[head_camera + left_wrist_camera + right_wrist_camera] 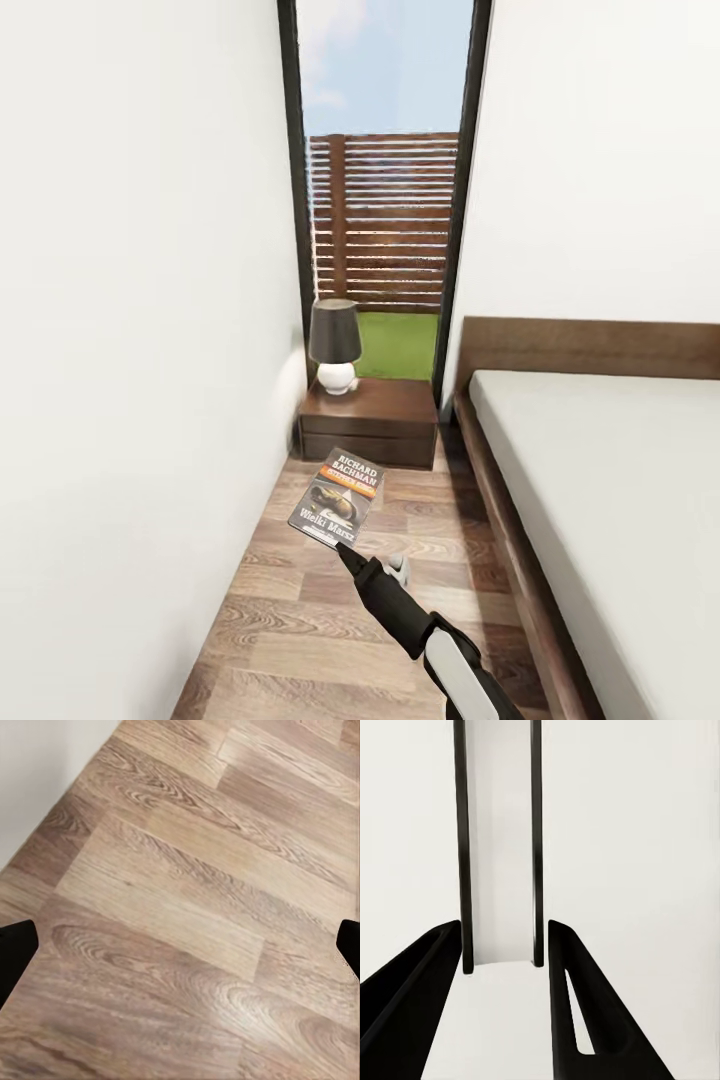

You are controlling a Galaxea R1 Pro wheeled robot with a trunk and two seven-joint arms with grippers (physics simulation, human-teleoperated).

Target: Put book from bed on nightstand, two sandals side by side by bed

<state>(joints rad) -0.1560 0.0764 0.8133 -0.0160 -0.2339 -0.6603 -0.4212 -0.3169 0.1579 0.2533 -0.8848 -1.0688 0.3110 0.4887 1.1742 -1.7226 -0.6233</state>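
Note:
The book (338, 496), a dark paperback with an orange band and white lettering, hangs above the wood floor in the aisle, short of the nightstand (375, 415). My right gripper (346, 551) is shut on its near edge. In the right wrist view the book (499, 870) stands edge-on as a white strip with dark borders between the black fingers (424, 975). The bed (600, 480), with its grey mattress and dark frame, runs along the right. My left gripper (180, 945) is open over bare floor planks. The sandals are out of view.
A dark-shaded lamp with a white base (335, 350) takes up the left part of the nightstand's top. A white wall (130, 350) closes the aisle on the left. Behind the nightstand, a tall black-framed window (385, 200) shows a slatted fence and lawn.

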